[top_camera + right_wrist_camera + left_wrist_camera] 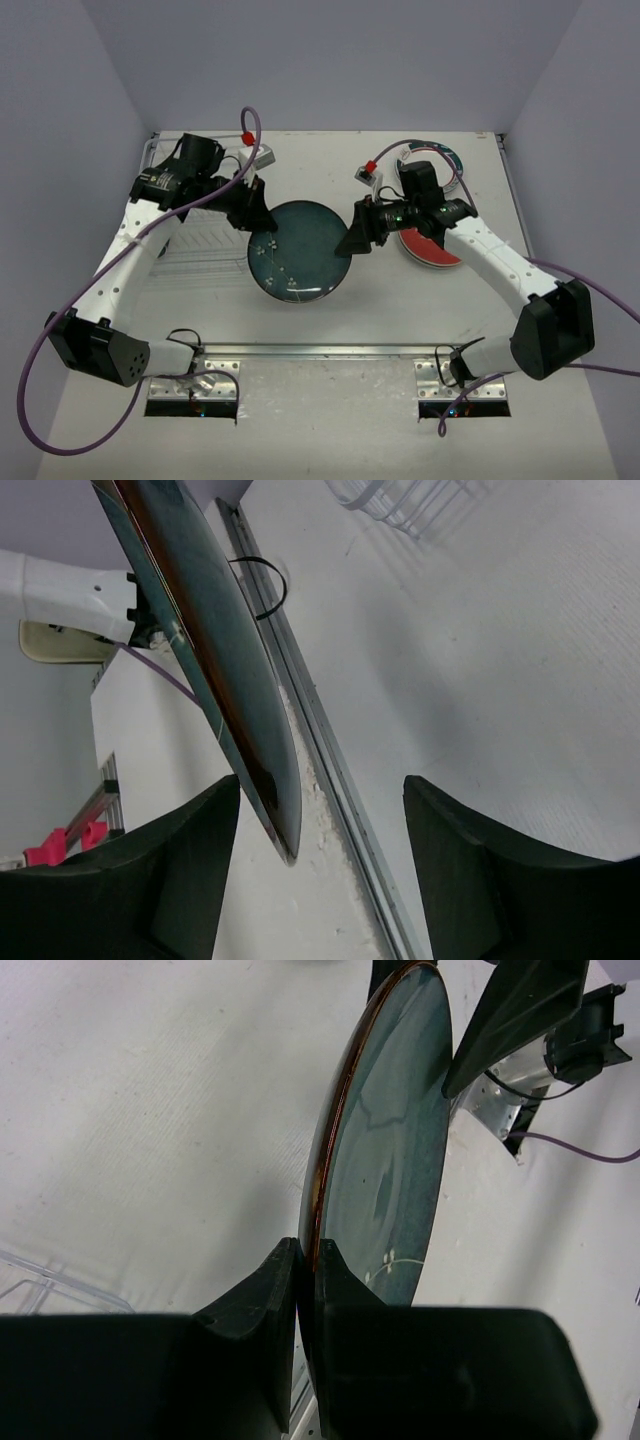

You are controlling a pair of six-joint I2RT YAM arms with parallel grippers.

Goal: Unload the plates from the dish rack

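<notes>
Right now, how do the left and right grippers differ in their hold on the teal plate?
The left gripper has its jaws shut on the rim of the teal plate. The right gripper has its jaws wide open, with the rim between them but not clamped. The left gripper is at the plate's left edge and the right gripper is at its right edge. Both meet the same plate from opposite sides.

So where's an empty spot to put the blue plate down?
Bare table lies behind the blue plate, and in front of it, up to the metal rail. Crowded: dish rack left, plate stack right.
</notes>
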